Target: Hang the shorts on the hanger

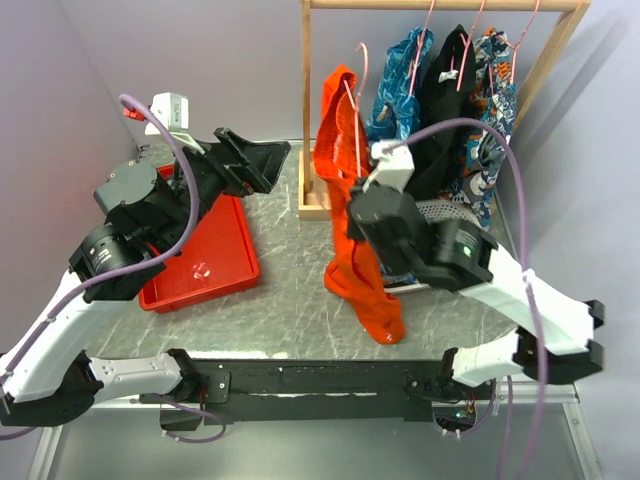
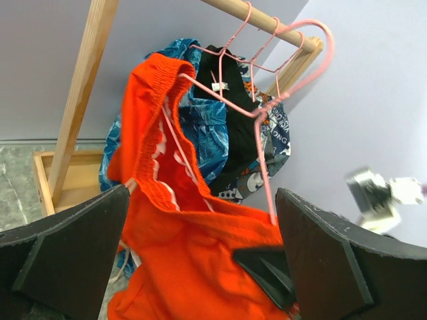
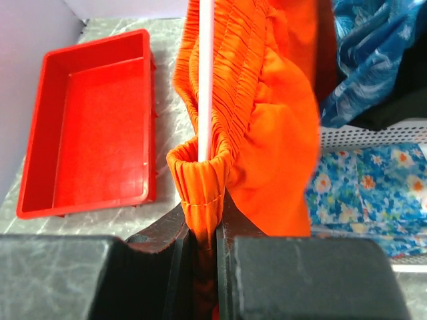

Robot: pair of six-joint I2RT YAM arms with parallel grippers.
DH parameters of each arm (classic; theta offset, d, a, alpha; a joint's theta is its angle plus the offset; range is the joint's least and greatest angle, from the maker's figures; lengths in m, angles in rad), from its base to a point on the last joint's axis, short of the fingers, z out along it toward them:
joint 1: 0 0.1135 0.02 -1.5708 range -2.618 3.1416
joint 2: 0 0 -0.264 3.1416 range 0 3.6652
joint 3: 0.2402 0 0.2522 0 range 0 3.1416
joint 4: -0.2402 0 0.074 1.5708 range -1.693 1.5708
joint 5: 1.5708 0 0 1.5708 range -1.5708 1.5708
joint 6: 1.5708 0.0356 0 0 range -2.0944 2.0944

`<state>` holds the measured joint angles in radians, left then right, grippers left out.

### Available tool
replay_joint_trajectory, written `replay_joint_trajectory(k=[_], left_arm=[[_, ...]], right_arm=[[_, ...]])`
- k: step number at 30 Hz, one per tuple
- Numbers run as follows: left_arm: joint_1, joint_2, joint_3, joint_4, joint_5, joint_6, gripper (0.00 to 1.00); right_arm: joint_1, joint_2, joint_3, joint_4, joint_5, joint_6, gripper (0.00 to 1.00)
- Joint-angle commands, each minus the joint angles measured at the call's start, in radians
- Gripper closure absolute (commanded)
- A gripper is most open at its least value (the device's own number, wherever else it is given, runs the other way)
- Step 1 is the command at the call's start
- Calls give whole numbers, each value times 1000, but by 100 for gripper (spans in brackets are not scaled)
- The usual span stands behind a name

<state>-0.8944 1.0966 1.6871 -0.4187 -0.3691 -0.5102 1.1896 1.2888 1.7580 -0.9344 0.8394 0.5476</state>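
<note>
Now right hand [image 3: 203, 230] clamps the shorts [image 3: 267, 100], left hand [image 2: 201, 200] stands apart; white basket [image 3: 373, 137] holds floral cloth [image 3: 360, 190].

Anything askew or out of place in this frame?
Yes. The shorts hang lopsided, bunched onto one arm of the tilted hanger, with the rest sagging low. The right gripper pinches a fold of them.

- The red bin [image 1: 205, 265] fills the left side of the desk [image 1: 290, 305].
- The wooden rack [image 1: 306, 100] walls the far edge.
- Bare desk runs between bin and dangling shorts [image 1: 358, 280].
</note>
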Motion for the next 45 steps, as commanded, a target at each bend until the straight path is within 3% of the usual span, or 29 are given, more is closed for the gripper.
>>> replay_joint_trajectory(k=[1, 9, 22, 28, 45], left_arm=[[0, -24, 0, 26, -21, -10, 4], [0, -30, 3, 21, -19, -8, 4], [0, -32, 40, -49, -63, -8, 3], [-1, -55, -15, -34, -105, -14, 4], [-1, -52, -40, -45, -122, -10, 4]], right_arm=[[-76, 53, 170, 109, -34, -55, 100], [-151, 222, 438, 53, -30, -83, 100], [-349, 233, 357, 200, -148, -216, 100], [-429, 219, 291, 259, -293, -258, 100], [-542, 451, 520, 218, -460, -324, 100]])
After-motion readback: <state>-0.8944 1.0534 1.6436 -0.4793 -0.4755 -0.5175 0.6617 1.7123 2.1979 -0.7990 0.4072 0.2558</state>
